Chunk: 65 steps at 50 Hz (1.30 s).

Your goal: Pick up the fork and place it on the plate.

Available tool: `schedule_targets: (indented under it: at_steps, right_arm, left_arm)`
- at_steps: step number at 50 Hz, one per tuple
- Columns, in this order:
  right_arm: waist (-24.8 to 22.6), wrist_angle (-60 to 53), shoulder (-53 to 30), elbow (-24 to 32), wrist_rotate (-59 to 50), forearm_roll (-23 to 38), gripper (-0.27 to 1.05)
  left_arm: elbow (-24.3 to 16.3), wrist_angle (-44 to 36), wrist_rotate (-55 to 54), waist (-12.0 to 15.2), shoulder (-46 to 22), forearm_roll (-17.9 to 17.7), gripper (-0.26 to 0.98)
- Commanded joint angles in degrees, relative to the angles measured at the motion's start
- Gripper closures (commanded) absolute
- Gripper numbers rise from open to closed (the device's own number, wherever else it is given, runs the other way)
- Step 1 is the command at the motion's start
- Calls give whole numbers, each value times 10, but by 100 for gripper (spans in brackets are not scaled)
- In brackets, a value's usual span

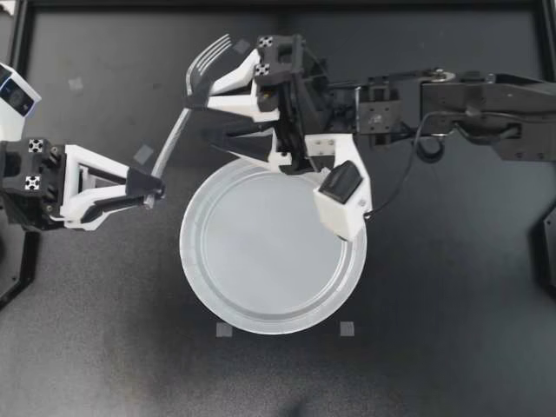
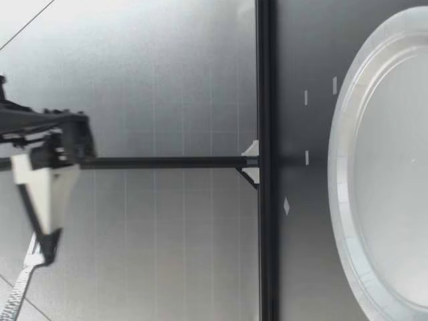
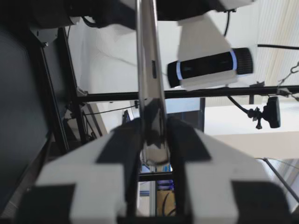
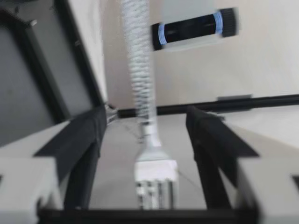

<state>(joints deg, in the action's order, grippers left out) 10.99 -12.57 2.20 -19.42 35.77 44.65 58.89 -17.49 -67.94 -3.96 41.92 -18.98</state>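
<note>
A silver fork (image 1: 174,139) hangs in the air, slanting from its handle end by my left gripper (image 1: 156,193) to its tines at the back. My left gripper is shut on the handle end; the left wrist view shows the fork (image 3: 150,70) pinched in that gripper (image 3: 154,123). My right gripper (image 1: 200,119) stands open around the fork's head end. In the right wrist view the fork (image 4: 140,65) runs between the spread fingers (image 4: 84,140), touching neither. The round pale plate (image 1: 269,261) lies on the black table below and nearer the front. The low view shows the plate (image 2: 374,167) and the fork (image 2: 17,294) high above the table.
Small tape squares (image 1: 224,329) (image 1: 347,328) mark the mat in front of the plate, with others at the back left (image 1: 76,84). My right arm's wrist camera housing (image 1: 340,200) overhangs the plate's rim. A black frame rail (image 2: 264,160) bounds the table's far side.
</note>
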Motion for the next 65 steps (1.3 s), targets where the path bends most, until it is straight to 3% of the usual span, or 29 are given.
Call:
schedule_targets:
  at_steps: [1,5,11,16,21,28,34,50,65]
  right_arm:
    - [2,-20,30,7,-3,-9,11]
    - [2,-47,52,7,-2,-28,11]
    - [2,-65,91,4,-3,-80,11]
    - [2,-54,120,-16,-2,-156,11]
    - [2,-51,142,-48,-2,-207,11]
    - [3,-63,170,-100,-2,-265,11]
    - [11,-83,183,-141,-2,-308,11]
    - [22,-212,161,-224,-2,-401,11]
    - [22,-257,120,-240,-2,-446,11]
  left_arm:
    - [-1,-5,7,2,6,6,70]
    - [10,3,36,2,10,38,70]
    - [-7,69,119,1,40,123,70]
    - [-48,278,201,0,76,176,70]
    - [-66,464,279,-7,81,178,70]
    - [-57,518,313,-8,80,177,70]
    - [-26,592,322,-10,76,178,70]
    - [73,554,348,-10,60,185,70]
    - [89,525,370,-10,-18,222,70]
